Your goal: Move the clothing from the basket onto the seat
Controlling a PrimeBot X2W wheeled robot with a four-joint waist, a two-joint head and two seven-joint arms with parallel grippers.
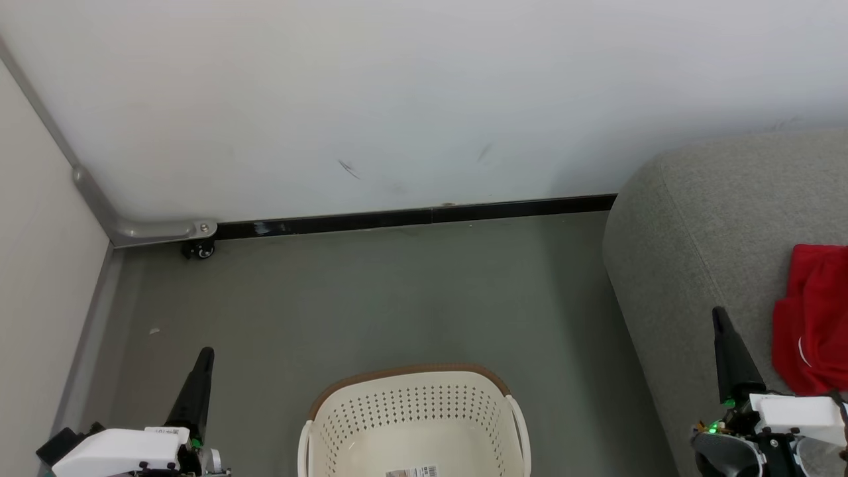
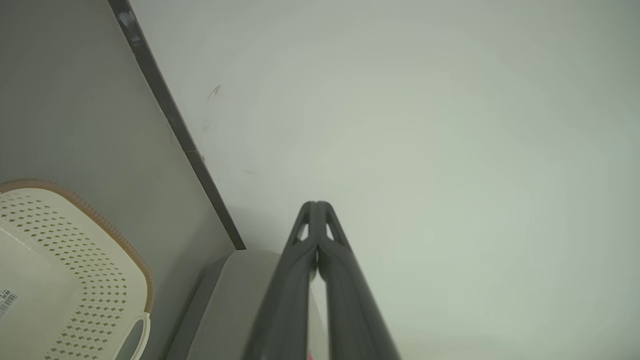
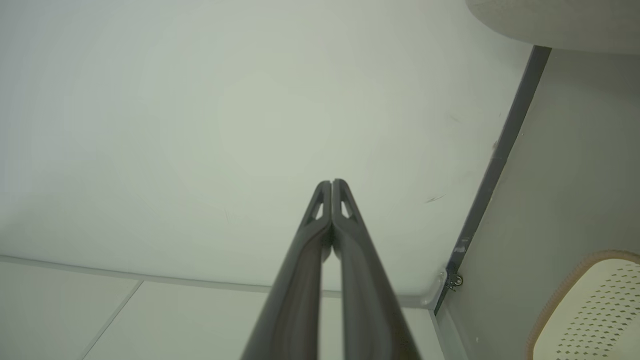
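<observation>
Both arms sit low on either side of the basket (image 1: 411,371), fingers pointing at the wall (image 1: 397,99). Left gripper (image 1: 204,361) is pinched fully closed with nothing in it; right gripper (image 1: 721,324) is the same. The clothing (image 1: 813,318) lies bunched on the seat (image 1: 689,225), just right of my right gripper. The visible part of the basket shows bare plastic and a label (image 1: 412,472). Its near end is cut off, so I can't rule out a leftover. I read this as a rest pose, task probably done.
</observation>
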